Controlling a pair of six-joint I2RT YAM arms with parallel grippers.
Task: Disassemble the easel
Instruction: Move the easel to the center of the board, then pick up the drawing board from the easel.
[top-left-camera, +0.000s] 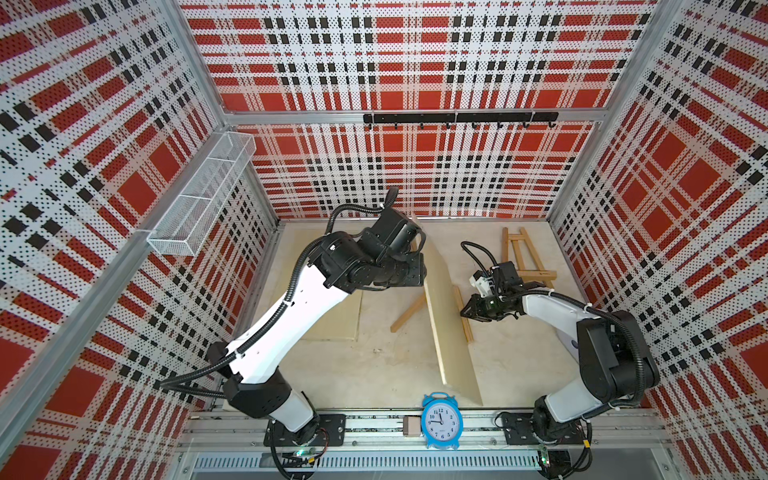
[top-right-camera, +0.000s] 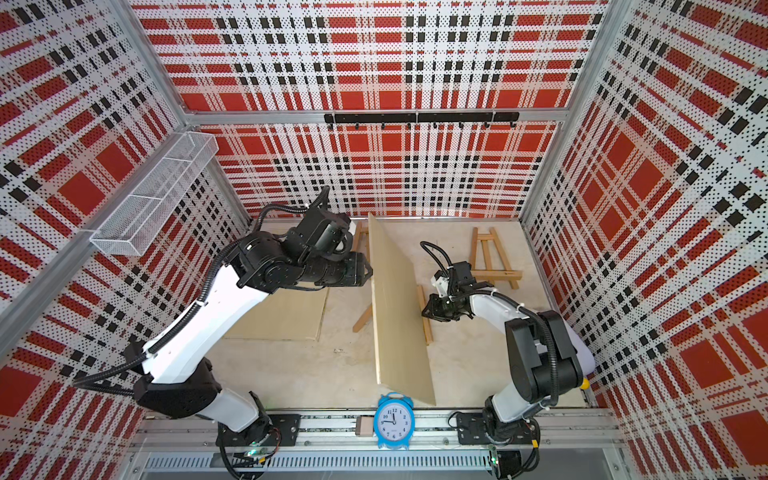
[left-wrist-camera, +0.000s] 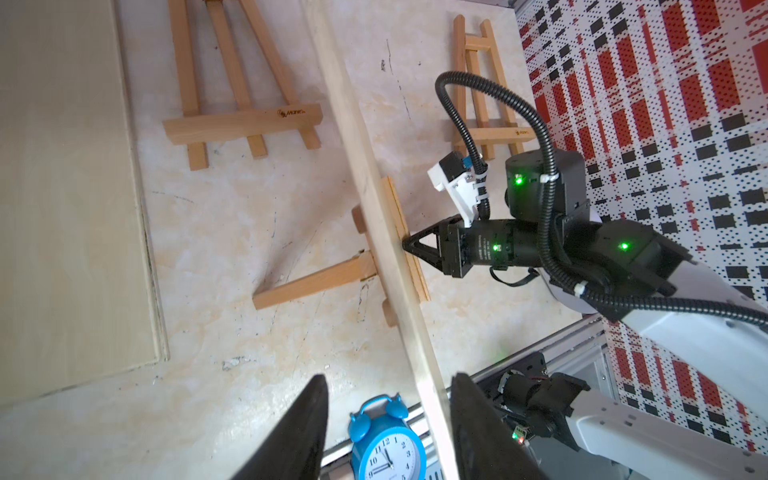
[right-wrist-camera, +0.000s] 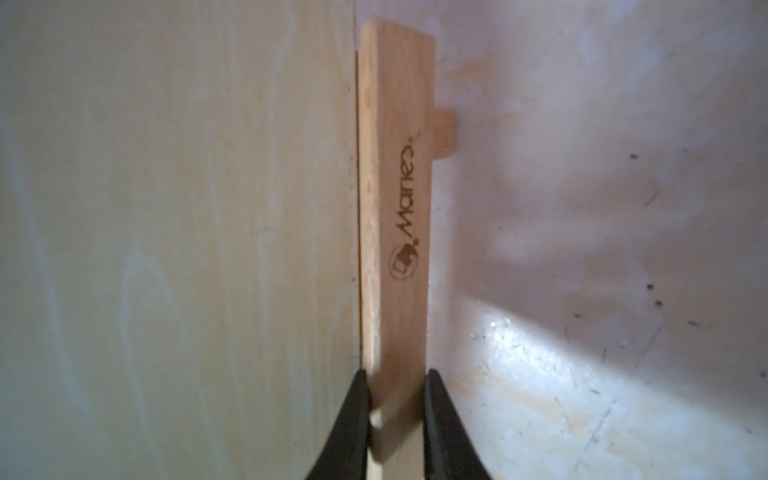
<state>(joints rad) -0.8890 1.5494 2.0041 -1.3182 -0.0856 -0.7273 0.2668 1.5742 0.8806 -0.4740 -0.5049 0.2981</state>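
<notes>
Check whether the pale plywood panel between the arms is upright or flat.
Upright: pale plywood panel stands on edge against the small wooden easel.

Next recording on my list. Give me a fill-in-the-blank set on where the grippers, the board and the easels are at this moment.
1. The right gripper is ____ on the standing easel's ledge.
2. The left gripper has its jaws ____, one on each side of the upright wooden board.
3. Both spare easels lie ____ on the table.
4. The alarm clock at the front rail is ____ in colour.

Missing words: shut; open; flat; blue.
</notes>
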